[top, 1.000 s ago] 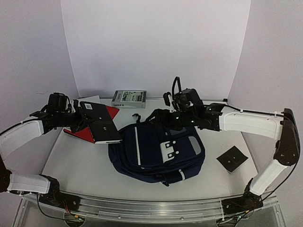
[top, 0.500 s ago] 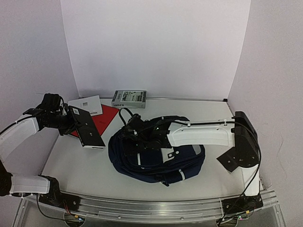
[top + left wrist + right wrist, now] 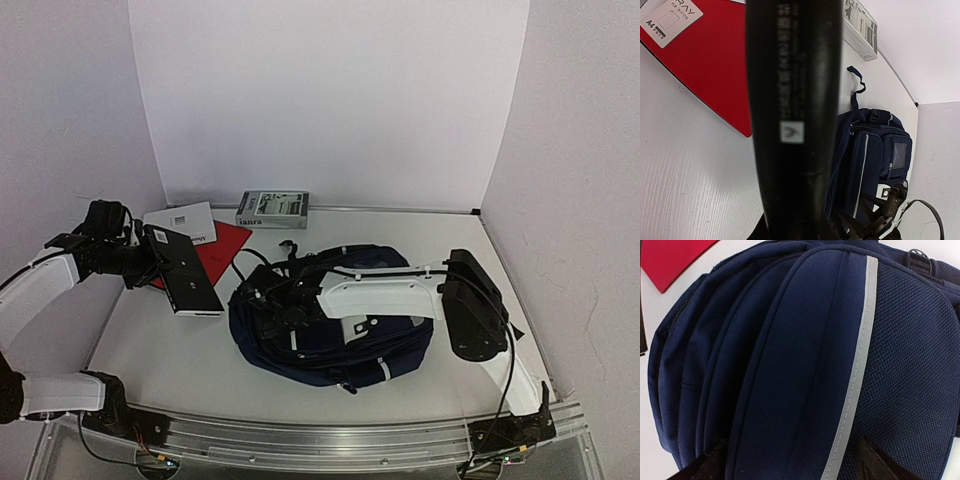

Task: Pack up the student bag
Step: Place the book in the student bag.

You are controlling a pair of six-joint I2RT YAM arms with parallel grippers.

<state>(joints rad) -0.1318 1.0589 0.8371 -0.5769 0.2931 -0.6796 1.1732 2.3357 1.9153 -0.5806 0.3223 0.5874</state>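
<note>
The navy-blue student bag (image 3: 330,310) lies on its back mid-table, white stripe and grey buckled flap up. It also shows in the left wrist view (image 3: 870,160). My right gripper (image 3: 272,305) reaches across the bag to its left side. In the right wrist view the bag (image 3: 805,365) fills the frame. The right gripper (image 3: 790,467) is open, with its fingertips (image 3: 705,465) spread wide over the fabric by the stripe. My left gripper (image 3: 140,262) is shut on a flat black notebook (image 3: 183,272), held tilted above the table left of the bag. That notebook (image 3: 795,100) hides the left jaws.
A red folder (image 3: 225,245) and a white sheet (image 3: 185,222) lie behind the notebook, both seen in the left wrist view, the folder (image 3: 705,65) and the sheet (image 3: 667,20). A grey boxed book (image 3: 272,208) stands by the back wall. White walls close in left, back and right.
My right arm has swung from the bag's back right across to its left side and lowered onto it. My left arm has drawn the black notebook leftward, away from the bag.
</note>
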